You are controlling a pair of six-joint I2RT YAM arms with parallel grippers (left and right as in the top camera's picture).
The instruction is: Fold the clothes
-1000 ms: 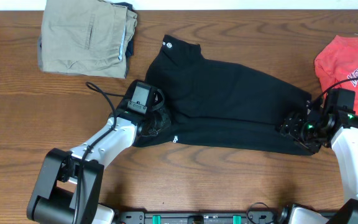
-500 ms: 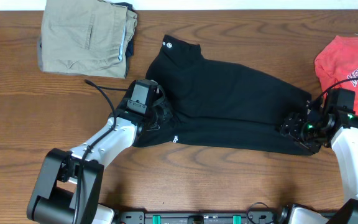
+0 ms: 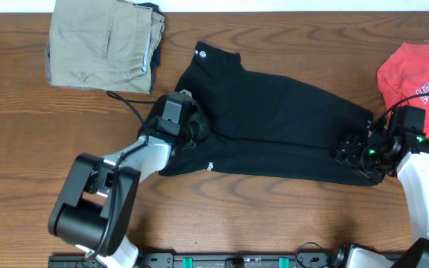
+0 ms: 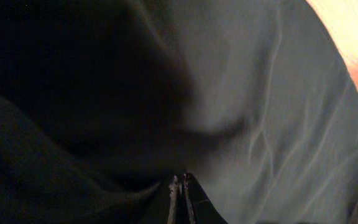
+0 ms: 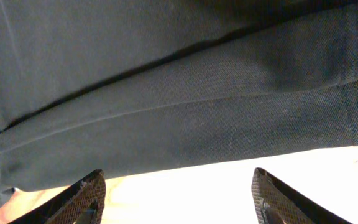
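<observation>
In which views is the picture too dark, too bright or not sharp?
Left wrist view: dim and soft; the plain black soft-fabric shirt fills it, its left half lost in shadow. Right wrist view: the weave is sharp, but the wooden table below is washed out almost to white. Overhead view: evenly lit and sharp.

**Overhead camera:** fixed above the desk (image 3: 21, 149), facing straight down. It stands far enough off to frame the left arm (image 3: 125, 160), the right arm (image 3: 423, 179), the whole black shirt (image 3: 274, 126), the tan trousers (image 3: 99, 45) and part of the red T-shirt (image 3: 419, 71).

**Left wrist camera:** looks along the left jaws, pressed together at bottom centre. It is so near that dark fabric almost fills the frame.

**Right wrist camera:** looks past the right jaws, parted toward the bottom corners. It is close on the shirt's edge and a pale strip of desk.

**Shared coverage:** each wrist view shares one end of the shirt with the overhead view. The two wrist views cover opposite ends.
</observation>
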